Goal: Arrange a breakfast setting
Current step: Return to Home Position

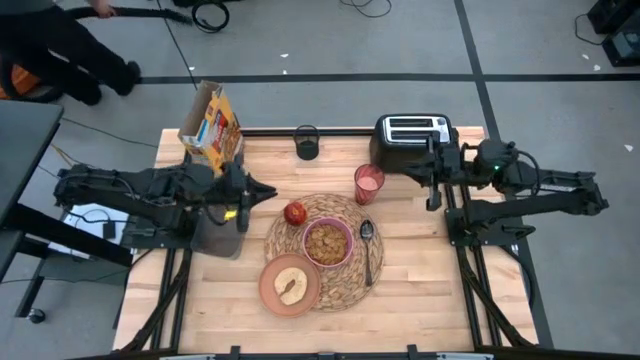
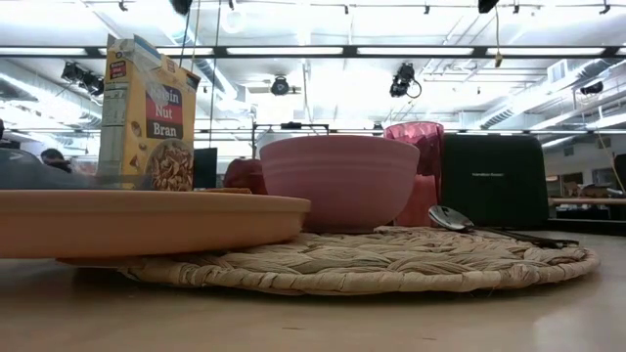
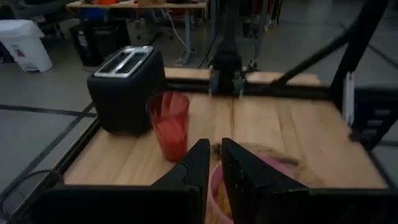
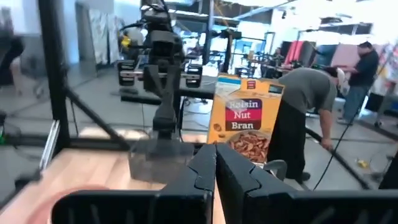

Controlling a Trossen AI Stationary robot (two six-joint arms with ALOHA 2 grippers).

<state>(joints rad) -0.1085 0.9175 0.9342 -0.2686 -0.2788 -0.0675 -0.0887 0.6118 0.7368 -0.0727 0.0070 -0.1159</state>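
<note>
The round woven placemat (image 1: 345,290) lies at the table's middle. On it stand the pink bowl (image 1: 328,242), which holds cereal, and the metal spoon (image 1: 368,245) to the bowl's right. The salmon-brown plate (image 1: 290,285) with the bagel half (image 1: 291,286) overlaps the mat's near left edge. The red apple (image 1: 295,212) sits at the mat's far left edge. The translucent pink cup (image 1: 368,183) stands just beyond the mat. My left gripper (image 1: 272,191) is slightly open and empty, above the table left of the apple. My right gripper (image 1: 422,172) is shut and empty, near the toaster.
The black toaster (image 1: 412,135) stands at the far right. The yellow-and-blue cereal box (image 1: 212,125) stands at the far left, with a dark cup (image 1: 306,142) between them at the far edge. A person (image 1: 60,50) stands beyond the table's far left.
</note>
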